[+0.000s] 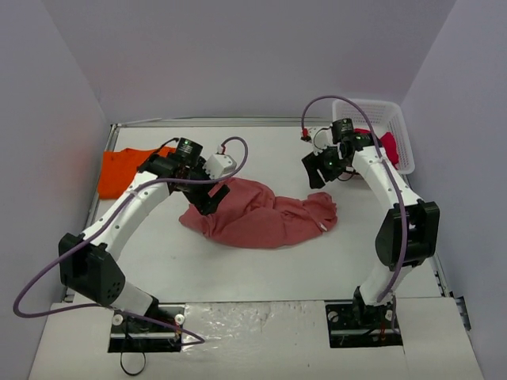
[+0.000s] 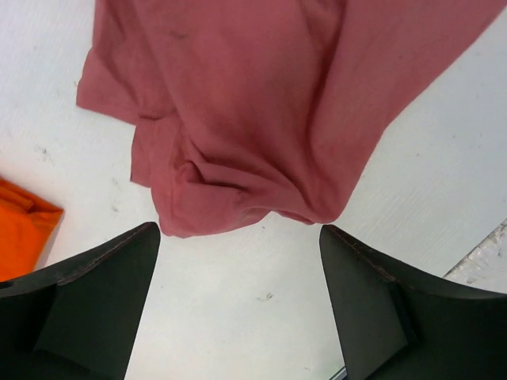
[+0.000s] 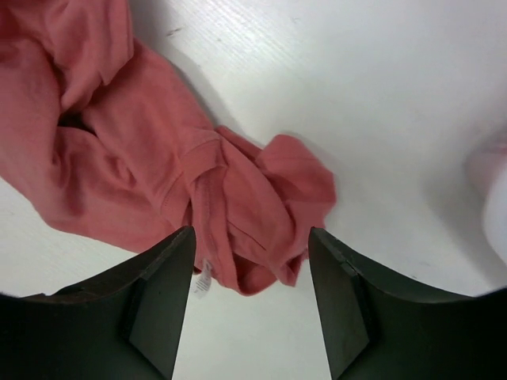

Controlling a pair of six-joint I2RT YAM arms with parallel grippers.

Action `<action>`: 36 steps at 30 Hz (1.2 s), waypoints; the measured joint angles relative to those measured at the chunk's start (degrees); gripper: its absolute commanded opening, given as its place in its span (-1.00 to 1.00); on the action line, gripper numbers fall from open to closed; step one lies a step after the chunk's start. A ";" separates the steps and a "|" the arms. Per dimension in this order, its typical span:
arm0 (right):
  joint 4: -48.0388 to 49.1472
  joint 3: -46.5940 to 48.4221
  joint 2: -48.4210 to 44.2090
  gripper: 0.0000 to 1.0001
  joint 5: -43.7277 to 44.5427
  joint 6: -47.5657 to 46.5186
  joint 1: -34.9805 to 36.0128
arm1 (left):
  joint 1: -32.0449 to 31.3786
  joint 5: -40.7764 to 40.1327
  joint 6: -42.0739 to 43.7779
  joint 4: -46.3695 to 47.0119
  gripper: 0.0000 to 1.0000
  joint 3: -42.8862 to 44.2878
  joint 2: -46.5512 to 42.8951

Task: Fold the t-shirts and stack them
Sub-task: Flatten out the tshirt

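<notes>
So, barely started: both pincers empty, nothing visibly folded or stacked.
Left gripper (image 2: 239, 237) and right gripper (image 3: 251, 233) hang with jaws apart over the brick-red tee (image 1: 261, 214), crumpled mid-frame. Orange tee (image 1: 119, 170) lies at the left edge, partly behind the left arm (image 1: 131, 204), can't tell if it's folded. Crimson-pink tee (image 1: 388, 145) sits mostly hidden in the basket (image 1: 396, 127), upper right.

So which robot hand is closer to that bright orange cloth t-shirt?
Left. The left hand hangs a short way from the bright orange t-shirt, over one end of the crumpled brick-red t-shirt; the right hand is across the table beside the white plastic basket.
</notes>
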 measured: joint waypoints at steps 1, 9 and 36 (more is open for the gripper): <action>-0.22 -0.02 0.92 -0.01 -1.18 -0.20 0.00 | 0.90 0.11 -0.50 0.15 0.63 -0.04 0.02; -1.55 -1.09 10.12 -0.03 -10.29 -2.69 0.07 | 9.18 1.33 -3.93 2.43 0.63 -1.20 0.44; -2.19 -0.44 19.37 -0.27 -14.91 -5.68 2.23 | 11.63 2.97 -5.44 6.29 0.63 -4.83 1.81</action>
